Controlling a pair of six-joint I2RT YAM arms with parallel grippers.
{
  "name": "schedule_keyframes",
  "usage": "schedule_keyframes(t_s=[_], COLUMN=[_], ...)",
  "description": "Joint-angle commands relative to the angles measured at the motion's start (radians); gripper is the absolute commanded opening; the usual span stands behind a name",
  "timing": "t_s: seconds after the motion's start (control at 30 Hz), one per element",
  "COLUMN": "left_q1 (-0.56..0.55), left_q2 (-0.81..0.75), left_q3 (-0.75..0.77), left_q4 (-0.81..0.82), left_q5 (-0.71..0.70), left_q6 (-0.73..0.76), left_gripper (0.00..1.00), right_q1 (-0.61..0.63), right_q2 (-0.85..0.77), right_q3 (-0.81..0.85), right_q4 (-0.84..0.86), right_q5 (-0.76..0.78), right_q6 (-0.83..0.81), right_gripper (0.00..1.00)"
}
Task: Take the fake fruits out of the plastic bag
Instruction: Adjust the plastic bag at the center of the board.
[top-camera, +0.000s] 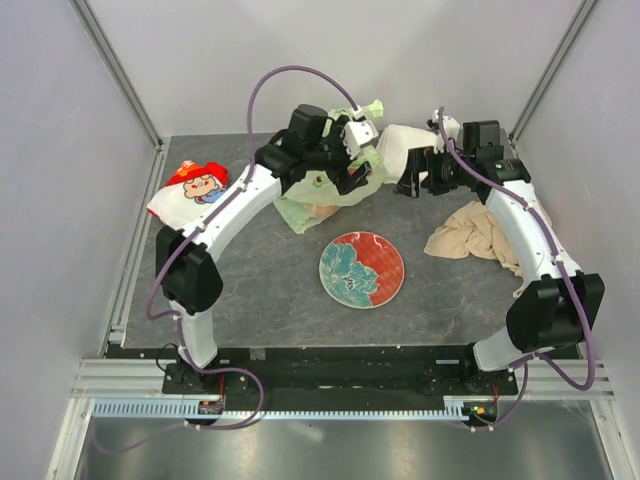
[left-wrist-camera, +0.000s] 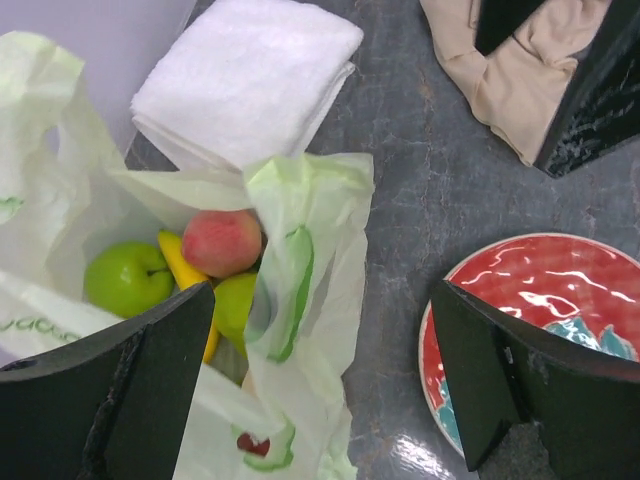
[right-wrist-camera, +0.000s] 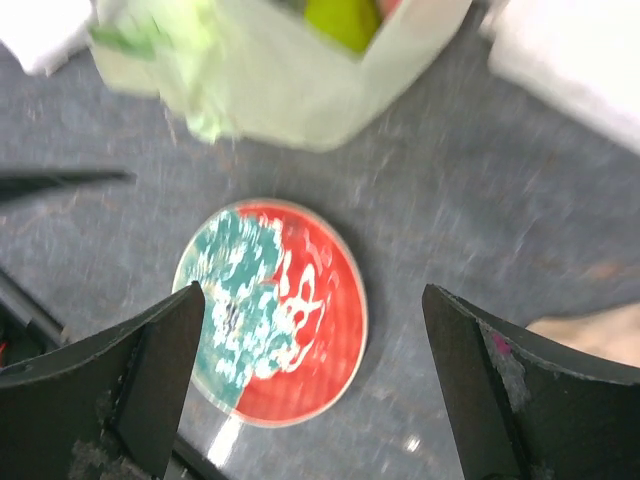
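Observation:
The pale-green plastic bag (top-camera: 318, 207) lies crumpled at the back of the table, mouth open. In the left wrist view the bag (left-wrist-camera: 310, 260) shows fake fruits inside: a green apple (left-wrist-camera: 125, 278), a pink peach (left-wrist-camera: 222, 241), a yellow banana (left-wrist-camera: 180, 262) and a green pear (left-wrist-camera: 236, 305). My left gripper (top-camera: 348, 172) hangs open just above the bag; its jaws (left-wrist-camera: 322, 300) straddle a fold of plastic and grip nothing. My right gripper (top-camera: 414, 174) is open and empty to the bag's right. In its blurred wrist view, the gripper (right-wrist-camera: 312, 300) hovers above the plate, the bag (right-wrist-camera: 280, 90) beyond.
A red-and-teal flowered plate (top-camera: 361, 269) sits mid-table in front of the bag. A white folded towel (top-camera: 400, 146) lies to the right of the bag, a beige cloth (top-camera: 470, 234) at the right, a red-and-white snack packet (top-camera: 190, 188) at the left. Walls close in the sides and back.

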Motion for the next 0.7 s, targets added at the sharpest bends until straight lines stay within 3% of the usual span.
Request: schedule_keyframes(t_s=[0.0,0.1,0.17,0.2,0.3,0.43,0.57,0.67], left_q1=[-0.016,-0.022,-0.023,-0.026,-0.025,-0.025,-0.026,-0.026], left_q2=[0.052,0.072,0.040,0.021,-0.075,-0.206,-0.314,-0.403], left_q3=[0.085,0.092,0.069,0.029,-0.069,-0.200,-0.307,-0.377], left_q4=[0.049,0.049,0.044,0.043,0.029,-0.006,-0.060,-0.077], left_q5=[-0.070,-0.082,-0.087,-0.088,-0.075,-0.067,-0.061,-0.067], left_q6=[0.110,0.110,0.109,0.109,0.113,0.122,0.155,0.199], left_gripper=[0.92,0.76,0.55,0.37,0.11,0.09,0.06,0.06], right_q1=[-0.008,-0.008,-0.006,-0.006,0.008,0.070,0.120,0.138], right_q2=[0.028,0.115,0.163,0.222,0.361,0.467,0.554,0.602], right_q3=[0.076,0.133,0.173,0.193,0.315,0.498,0.595,0.636], right_q4=[0.185,0.281,0.332,0.366,0.380,0.376,0.383,0.429], right_q5=[0.043,0.058,0.060,0.057,0.026,0.051,0.169,0.167], right_q6=[0.021,0.110,0.152,0.159,0.170,0.098,0.064,0.081], right_gripper=[0.98,0.98,0.98,0.98,0.98,0.98,0.98,0.98])
